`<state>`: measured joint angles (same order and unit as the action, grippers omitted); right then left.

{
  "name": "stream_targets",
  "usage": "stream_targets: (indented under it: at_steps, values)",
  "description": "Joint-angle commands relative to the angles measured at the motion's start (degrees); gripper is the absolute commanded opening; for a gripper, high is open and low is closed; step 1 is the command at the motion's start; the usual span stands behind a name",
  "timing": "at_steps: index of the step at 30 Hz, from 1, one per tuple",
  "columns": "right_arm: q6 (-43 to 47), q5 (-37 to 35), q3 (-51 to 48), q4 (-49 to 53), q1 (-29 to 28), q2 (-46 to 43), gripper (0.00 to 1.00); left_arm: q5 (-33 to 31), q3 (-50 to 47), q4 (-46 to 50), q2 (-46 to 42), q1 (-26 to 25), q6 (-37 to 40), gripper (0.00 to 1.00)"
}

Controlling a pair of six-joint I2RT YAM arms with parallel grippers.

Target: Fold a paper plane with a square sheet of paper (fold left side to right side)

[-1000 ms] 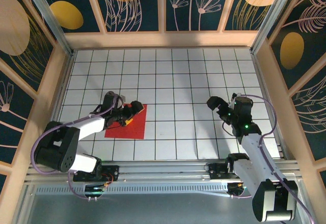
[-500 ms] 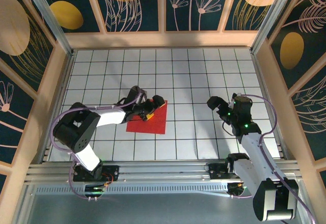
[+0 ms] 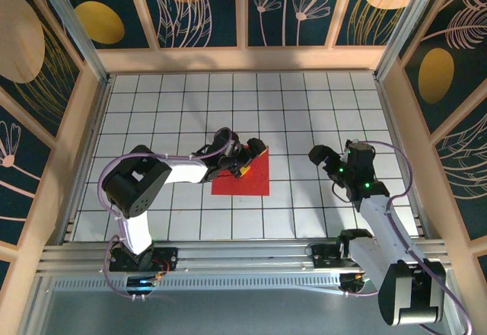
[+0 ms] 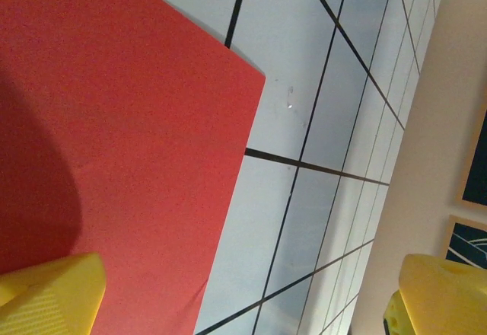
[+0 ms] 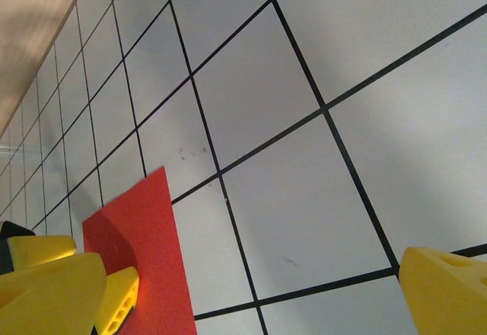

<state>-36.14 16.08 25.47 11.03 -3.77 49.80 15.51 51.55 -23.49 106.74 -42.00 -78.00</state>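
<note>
Your red sheet [image 3: 251, 184] lies flat on the table [image 3: 304, 106], just 6 o'clock of centre, one corner aimed at 1 o'clock. L gripper [image 3: 245, 164] sits over the sheet's 11 o'clock part, arm coming in from 9 o'clock. Wrist cam: its yellow fingers [image 4: 47, 297] are spread wide, released, one over the red, the other out over the tiles. Can't tell if it touches the paper. R gripper [image 3: 318, 155] hangs at 3 o'clock of the sheet, well apart, spread wide too.
</note>
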Motion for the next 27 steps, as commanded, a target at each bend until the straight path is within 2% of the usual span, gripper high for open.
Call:
stream_targets:
  at_steps: [1,8,13,17,21,27]
  values:
    - [1.0,-0.5,2.2,1.3,-0.5,0.6,0.99,-1.4,1.4,0.9,1.5,-0.4,-9.4,0.99]
    - [1.7,-0.1,3.7,1.6,-1.1,2.6,0.99,-1.3,3.8,1.7,-0.7,-0.3,-7.7,0.99]
    - [4.1,1.0,6.4,1.0,-3.2,5.9,0.92,-1.0,3.9,3.1,-3.9,0.4,-3.6,0.99]
    - [6.7,-2.8,10.6,2.3,-8.7,11.5,0.9,-1.4,2.9,8.4,-7.2,2.5,1.6,0.99]
    - [8.3,-6.8,15.9,3.2,-15.2,20.4,0.9,-0.3,-3.7,9.6,-12.4,5.6,4.1,0.99]
    - [10.9,-11.7,25.6,5.0,-23.2,35.1,0.95,-0.2,-10.5,14.9,-18.6,7.4,9.2,0.96]
